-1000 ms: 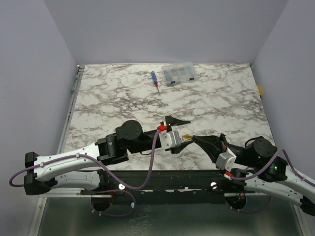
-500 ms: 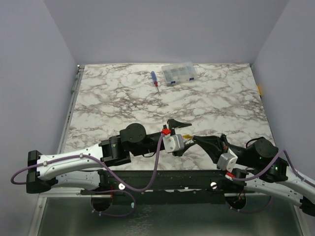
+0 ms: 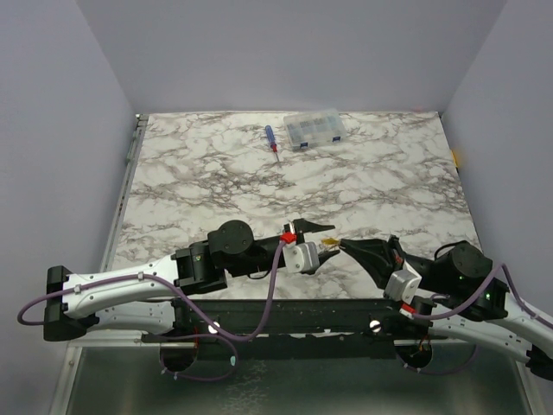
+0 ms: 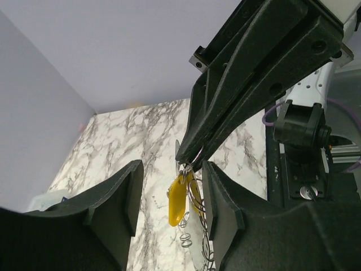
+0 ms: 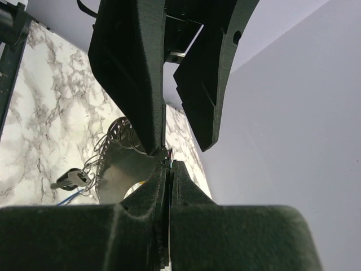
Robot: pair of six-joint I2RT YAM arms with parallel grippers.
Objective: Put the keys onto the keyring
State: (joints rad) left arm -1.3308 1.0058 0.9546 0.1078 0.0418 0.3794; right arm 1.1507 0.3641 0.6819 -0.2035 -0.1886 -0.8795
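Right now my right pincer (image 5: 167, 165) is pressed together, its two tips flat against each other with only a sliver of thin metal caught between them. That metal looks like the top edge of the keyring (image 5: 115, 138), which hangs below the tips over the near part of the table (image 3: 216, 173). From the ring's studded grey rim dangle the keys: a yellow key (image 4: 177, 201) just under my closed tips, and a black-headed key (image 5: 72, 178) lower down on a run of small wire loops. My left pincer (image 4: 172, 169) faces the right one head on, and its fingers (image 4: 113, 209) stand spread, one on each side of the hanging yellow key, closed on nothing. In the right wrist view one left finger comes down just beside my shut tips while the other stands apart; whether that nearer finger touches the metal I cannot tell. Far back on the table lie a screwdriver (image 3: 271, 141) and a clear box (image 3: 314, 130), near each other and well apart from both pincers.
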